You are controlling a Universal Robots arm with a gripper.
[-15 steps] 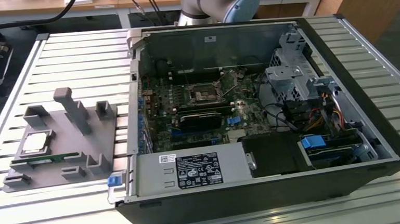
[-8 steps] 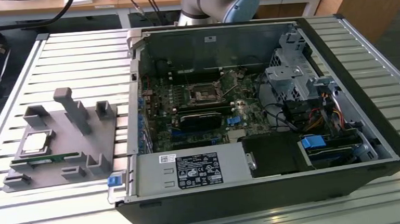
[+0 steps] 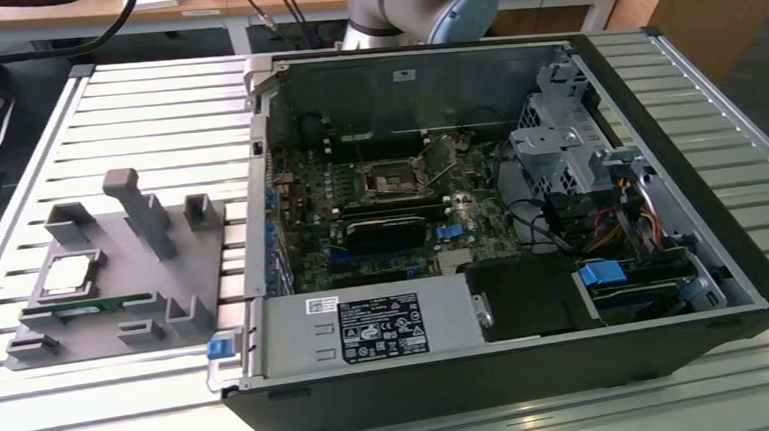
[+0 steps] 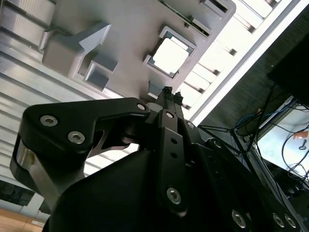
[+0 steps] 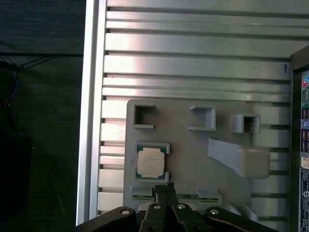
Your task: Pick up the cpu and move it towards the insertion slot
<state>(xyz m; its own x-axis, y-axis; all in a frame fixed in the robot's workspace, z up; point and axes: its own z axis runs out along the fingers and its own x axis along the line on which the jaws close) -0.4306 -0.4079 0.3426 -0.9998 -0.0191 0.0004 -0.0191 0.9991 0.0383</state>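
Note:
The cpu (image 3: 71,275) lies flat in a square recess of the grey tray (image 3: 111,327), at the exterior view's left, beside the open computer case. It shows as a silvery square in both wrist views (image 5: 150,162) (image 4: 170,54). My gripper (image 5: 164,189) hovers above the tray, apart from the cpu, its tips over the tray edge near the chip. The black fingers (image 4: 169,96) are pressed together with nothing between them. The insertion slot (image 3: 393,182) is the square socket on the motherboard inside the case.
A thin green memory stick (image 3: 83,309) lies in the tray beside the cpu. Grey posts (image 3: 136,206) rise from the tray. The case walls (image 3: 265,183) stand between tray and motherboard. The arm's base (image 3: 426,3) is behind the case. The slatted metal table (image 3: 151,110) surrounds everything.

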